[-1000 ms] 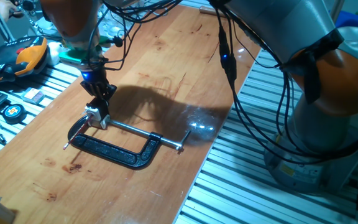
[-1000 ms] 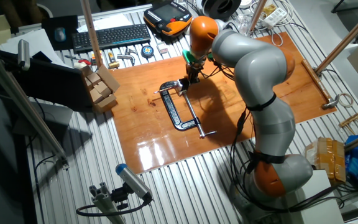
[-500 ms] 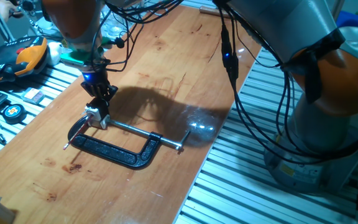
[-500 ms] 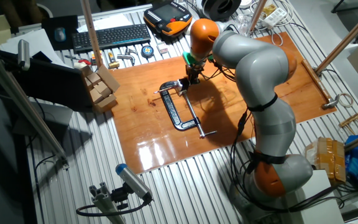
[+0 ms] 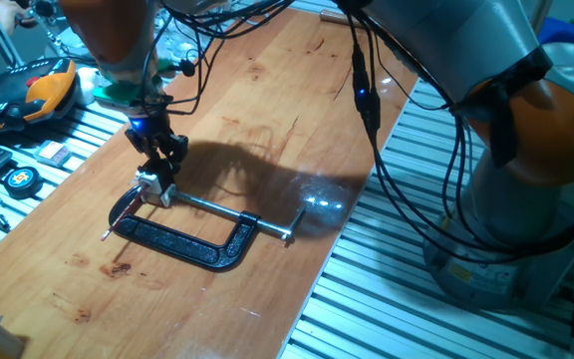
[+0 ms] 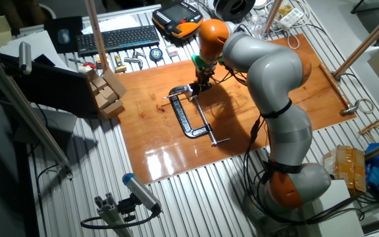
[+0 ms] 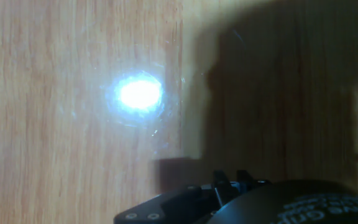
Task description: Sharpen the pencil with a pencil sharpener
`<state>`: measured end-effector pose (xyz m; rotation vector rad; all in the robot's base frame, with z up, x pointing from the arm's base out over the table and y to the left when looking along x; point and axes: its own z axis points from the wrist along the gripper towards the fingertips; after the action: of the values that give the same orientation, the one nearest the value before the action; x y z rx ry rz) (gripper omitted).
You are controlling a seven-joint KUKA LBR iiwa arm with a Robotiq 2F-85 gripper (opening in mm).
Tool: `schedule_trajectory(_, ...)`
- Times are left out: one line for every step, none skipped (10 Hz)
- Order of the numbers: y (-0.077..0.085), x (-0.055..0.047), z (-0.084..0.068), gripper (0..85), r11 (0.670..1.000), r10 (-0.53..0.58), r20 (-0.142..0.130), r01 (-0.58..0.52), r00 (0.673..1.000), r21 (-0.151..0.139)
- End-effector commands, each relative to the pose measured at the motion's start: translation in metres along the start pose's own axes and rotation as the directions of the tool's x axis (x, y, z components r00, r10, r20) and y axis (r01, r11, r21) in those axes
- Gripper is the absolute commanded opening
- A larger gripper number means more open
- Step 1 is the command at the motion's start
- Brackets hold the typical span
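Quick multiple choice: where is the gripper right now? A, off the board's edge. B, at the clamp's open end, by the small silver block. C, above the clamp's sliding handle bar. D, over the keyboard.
B: the gripper sits over the pencil sharpener at the C-clamp's open end.
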<state>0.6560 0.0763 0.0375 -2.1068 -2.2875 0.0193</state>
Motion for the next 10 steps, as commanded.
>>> schedule_trajectory(-0.001, -0.001, -0.001, 85.0, 1.0, -0.006, 0.008, 0.006, 1.0, 0.001)
schedule_trajectory(-0.003, -0.002, -0.006, 85.0, 1.0, -0.016, 0.029, 0.016, 0.999, 0.006)
schedule_trajectory(-0.005, -0.006, -0.016, 85.0, 1.0, -0.025, 0.035, 0.024, 0.999, 0.018)
schedule_trajectory(-0.006, -0.008, -0.023, 85.0, 0.999, -0.035, 0.042, 0.034, 0.998, 0.025)
schedule_trajectory(-0.008, -0.011, -0.028, 68.0, 0.998, -0.052, 0.049, 0.051, 0.997, 0.025)
schedule_trajectory(-0.009, -0.012, -0.031, 68.0, 0.998, -0.066, 0.054, 0.064, 0.996, 0.024)
schedule_trajectory(-0.012, -0.014, -0.039, 51.0, 0.996, -0.09, 0.054, 0.089, 0.994, 0.023)
schedule_trajectory(-0.015, -0.016, -0.047, 34.0, 0.993, -0.118, 0.039, 0.117, 0.992, 0.022)
schedule_trajectory(-0.018, -0.018, -0.054, 17.0, 0.989, -0.147, 0.027, 0.147, 0.989, 0.013)
schedule_trajectory(-0.02, -0.018, -0.061, 0.0, 0.985, -0.175, 0.023, 0.174, 0.984, 0.011)
